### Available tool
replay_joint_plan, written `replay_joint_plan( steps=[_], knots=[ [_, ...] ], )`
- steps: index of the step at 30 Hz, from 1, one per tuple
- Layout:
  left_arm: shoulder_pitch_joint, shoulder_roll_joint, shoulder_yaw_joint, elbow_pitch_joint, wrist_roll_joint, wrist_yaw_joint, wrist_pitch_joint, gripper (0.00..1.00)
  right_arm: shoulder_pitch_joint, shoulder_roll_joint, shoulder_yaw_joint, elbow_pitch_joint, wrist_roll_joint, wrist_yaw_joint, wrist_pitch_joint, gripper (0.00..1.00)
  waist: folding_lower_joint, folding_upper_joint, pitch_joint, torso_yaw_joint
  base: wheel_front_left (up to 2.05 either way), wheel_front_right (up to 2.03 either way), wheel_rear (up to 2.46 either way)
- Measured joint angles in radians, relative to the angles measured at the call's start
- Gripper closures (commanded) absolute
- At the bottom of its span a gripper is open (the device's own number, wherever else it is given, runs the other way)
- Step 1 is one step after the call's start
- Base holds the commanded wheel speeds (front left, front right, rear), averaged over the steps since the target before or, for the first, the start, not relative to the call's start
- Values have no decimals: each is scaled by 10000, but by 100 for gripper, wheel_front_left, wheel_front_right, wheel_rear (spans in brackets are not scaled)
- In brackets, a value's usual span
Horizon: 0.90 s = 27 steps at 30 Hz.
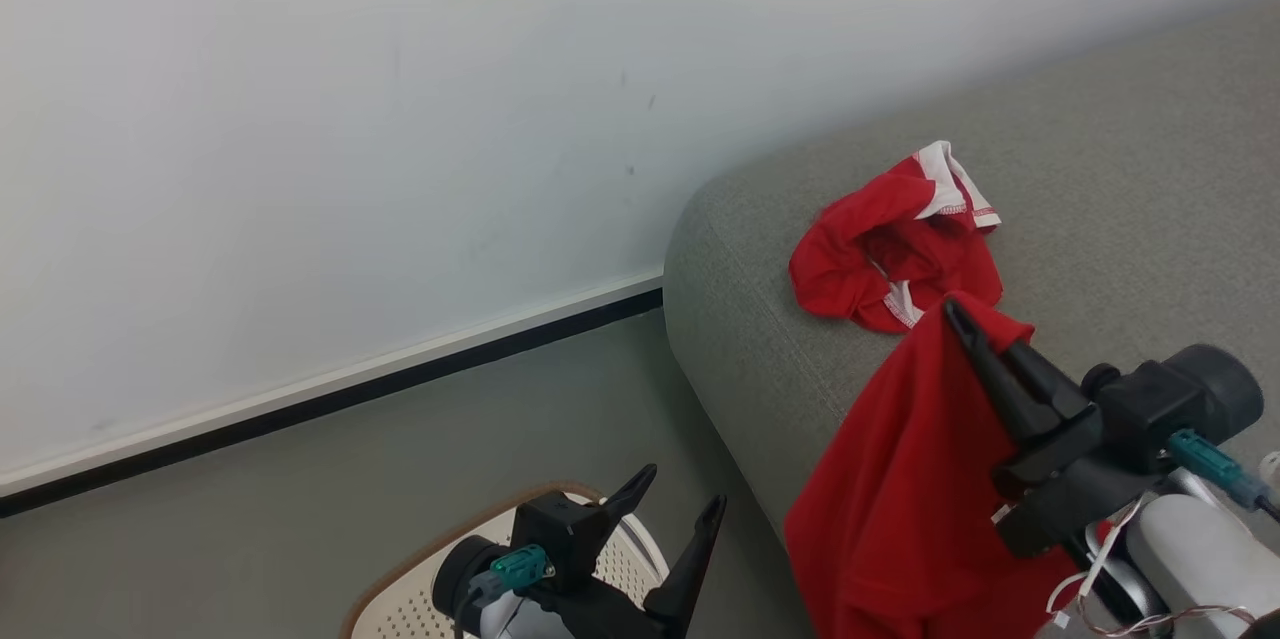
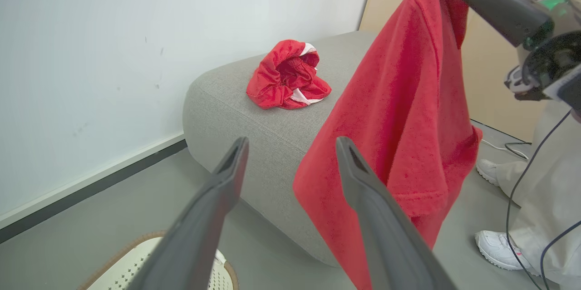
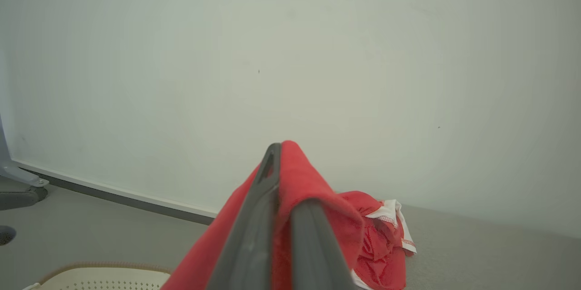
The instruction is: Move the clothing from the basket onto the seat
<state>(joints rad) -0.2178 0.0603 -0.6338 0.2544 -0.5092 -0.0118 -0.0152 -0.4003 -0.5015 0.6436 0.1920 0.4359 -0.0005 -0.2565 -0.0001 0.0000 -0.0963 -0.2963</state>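
From the head view, the right gripper (image 1: 955,314) is clenched on the top fold of the hanging garment (image 1: 900,499). It holds the cloth high, I think so that the long red cloth falls free and does not drag on the floor (image 1: 500,399). The fingertips are over the front edge of the sofa (image 1: 1100,169), just beside the crumpled garment (image 1: 880,259), which lies on the seat near its rounded end. Most of the hanging garment is in front of the sofa, not above it. The left gripper (image 1: 684,485) is low, over the basket (image 1: 390,609), with its fingers spread and nothing between them. It looks to be kept out of the way.

In the left wrist view, the two spread fingers (image 2: 218,199) frame the end of the sofa. The hanging garment is at the right, and its hem reaches well below the seat level. Beyond it a person's white shoe (image 2: 497,247) stands on the floor. The brown rim of the basket is at the bottom edge.

In the right wrist view, the fingers (image 3: 254,235) are pressed together with the red cloth folded over them. The crumpled garment lies just beyond on the grey seat, showing its white trim.

My judgement is that one piece is delivered and the second is nearly so. The arm should go further over the seat before it lets go, otherwise the heavy tail may pull the cloth off the edge.
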Motion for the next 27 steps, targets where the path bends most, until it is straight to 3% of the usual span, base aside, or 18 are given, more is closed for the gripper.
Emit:
replay_joint_plan(
  steps=[5, 12, 27],
  knots=[
    [1, -12, -255, -25, 13, 31, -13, 0, -191, -548, -416, -533, -54, -96, -2, 100, 1, 0, 303, -89, 0, 0, 0],
    [-7, -15, -416, -117, 52, 90, -54, 0, -1016, -784, -765, -752, -54, -84, 90, 100, 1, 0, 664, 36, 0, 0, 0],
    [-611, 44, -550, -1080, 504, 219, 10, 0, -5006, -1344, -2125, 640, 36, 359, 529, 100, 2, 1, 1948, 514, 0, 0, 0]
  ],
)
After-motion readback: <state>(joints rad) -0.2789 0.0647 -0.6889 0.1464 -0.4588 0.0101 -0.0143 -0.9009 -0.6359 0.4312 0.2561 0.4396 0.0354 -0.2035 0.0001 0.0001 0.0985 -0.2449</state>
